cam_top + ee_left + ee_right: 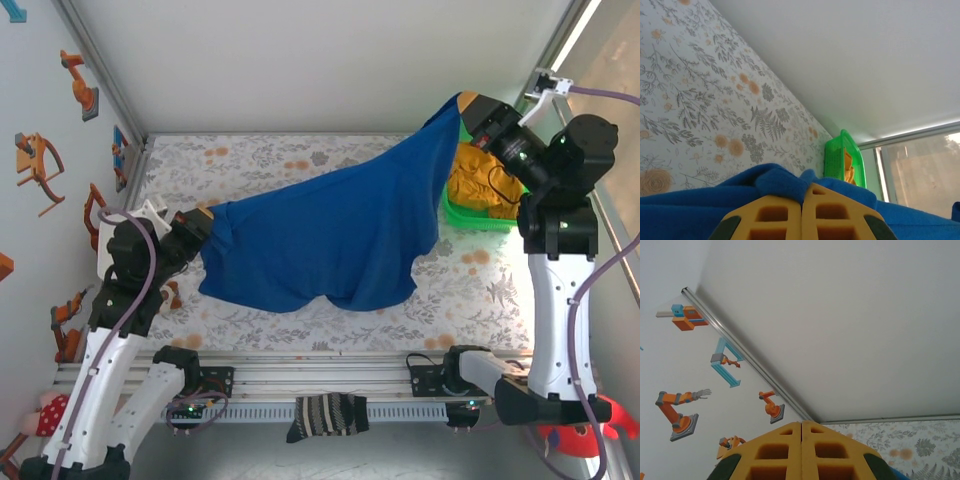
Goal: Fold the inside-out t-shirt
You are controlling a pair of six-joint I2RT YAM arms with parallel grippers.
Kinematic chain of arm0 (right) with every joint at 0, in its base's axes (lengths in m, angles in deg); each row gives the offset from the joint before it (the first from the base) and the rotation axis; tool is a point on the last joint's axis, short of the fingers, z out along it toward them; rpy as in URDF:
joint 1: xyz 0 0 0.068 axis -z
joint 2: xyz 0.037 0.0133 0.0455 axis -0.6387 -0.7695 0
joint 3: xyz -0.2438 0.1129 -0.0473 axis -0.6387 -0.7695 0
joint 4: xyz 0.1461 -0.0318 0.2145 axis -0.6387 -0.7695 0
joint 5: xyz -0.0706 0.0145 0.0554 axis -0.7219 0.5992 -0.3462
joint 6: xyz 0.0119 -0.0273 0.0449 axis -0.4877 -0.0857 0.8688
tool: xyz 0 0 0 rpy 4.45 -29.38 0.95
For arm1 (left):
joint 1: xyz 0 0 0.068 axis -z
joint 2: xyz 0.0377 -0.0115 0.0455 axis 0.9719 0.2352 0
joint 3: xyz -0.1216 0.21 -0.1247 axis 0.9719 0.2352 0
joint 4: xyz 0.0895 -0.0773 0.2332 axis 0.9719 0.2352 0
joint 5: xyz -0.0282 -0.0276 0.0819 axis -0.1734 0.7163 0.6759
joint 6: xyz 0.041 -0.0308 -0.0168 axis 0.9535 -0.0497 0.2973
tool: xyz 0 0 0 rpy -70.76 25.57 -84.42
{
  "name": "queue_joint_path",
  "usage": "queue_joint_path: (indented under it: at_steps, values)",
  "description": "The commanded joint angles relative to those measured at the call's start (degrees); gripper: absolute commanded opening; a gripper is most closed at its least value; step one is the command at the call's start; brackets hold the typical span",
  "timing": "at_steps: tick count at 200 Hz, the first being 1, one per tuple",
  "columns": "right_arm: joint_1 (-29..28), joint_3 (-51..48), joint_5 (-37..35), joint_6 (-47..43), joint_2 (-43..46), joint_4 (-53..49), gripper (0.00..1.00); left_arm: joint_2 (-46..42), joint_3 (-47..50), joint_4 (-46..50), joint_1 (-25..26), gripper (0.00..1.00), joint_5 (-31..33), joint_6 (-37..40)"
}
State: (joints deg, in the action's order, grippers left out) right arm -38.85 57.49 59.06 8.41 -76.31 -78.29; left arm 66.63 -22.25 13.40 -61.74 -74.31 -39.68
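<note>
Gripping the wrinkly royal-blue cloth t-shirt (330, 235), my left pincer (207, 226) and right pincer (463, 103) are both clamped shut. It hangs over the floral desk (300, 160), long axis slanting from near-left up to far-right.

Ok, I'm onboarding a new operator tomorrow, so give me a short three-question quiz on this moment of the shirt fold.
1. Fill in: the left gripper and the right gripper are both shut on the ____.
2. True or false: the t-shirt lies neatly folded flat on the table.
3. The orange-yellow cloth sits in: A) the green basket B) the left gripper C) the right gripper.

Key:
1. t-shirt
2. False: it hangs stretched between the two grippers.
3. A
</note>
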Motion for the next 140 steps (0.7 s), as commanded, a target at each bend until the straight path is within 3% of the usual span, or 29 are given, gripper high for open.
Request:
queue_joint_path:
  at_steps: [1, 40, 80, 87, 93, 97, 108, 120, 140]
  values:
    - [0.47, 1.02, -1.24, -0.41, -7.36, 6.90, 0.00, 5.34, 0.34, -4.63, -0.95, 0.00, 2.93, 0.27]
    - [-0.05, 5.64, 0.02, 1.37, -25.23, 14.14, 0.00, 24.61, -3.80, -16.12, -3.88, 0.00, 2.36, 6.29]
    - [-0.84, 21.80, -0.41, -2.68, -44.61, 9.11, 0.00, 45.13, -17.14, -23.37, -8.63, 0.00, 0.76, 8.57]
    - [-0.89, 24.60, -0.11, -3.43, -47.74, 6.31, 0.10, 48.03, -19.82, -24.06, -9.27, 0.11, -0.71, 8.57]
    - [-0.86, 27.09, -0.01, -3.90, -49.46, 3.97, 0.25, 50.41, -21.99, -23.65, -9.77, 0.28, -2.13, 8.24]
    - [-0.92, 28.11, 0.10, -4.11, -50.21, 2.96, 0.31, 51.75, -23.44, -23.51, -10.07, 0.49, -3.30, 8.21]
    - [-0.97, 27.87, 0.04, -4.25, -50.16, 1.65, 0.40, 54.78, -26.15, -22.73, -10.50, 0.73, -5.05, 7.36]
    - [-1.31, 24.30, 0.02, -4.19, -47.60, 1.77, 0.43, 55.44, -26.48, -22.64, -10.62, 0.84, -5.03, 7.01]
    - [-1.95, 13.44, -0.61, -4.21, -40.29, 2.52, 0.43, 53.59, -24.54, -21.84, -10.61, 0.90, -4.28, 7.35]
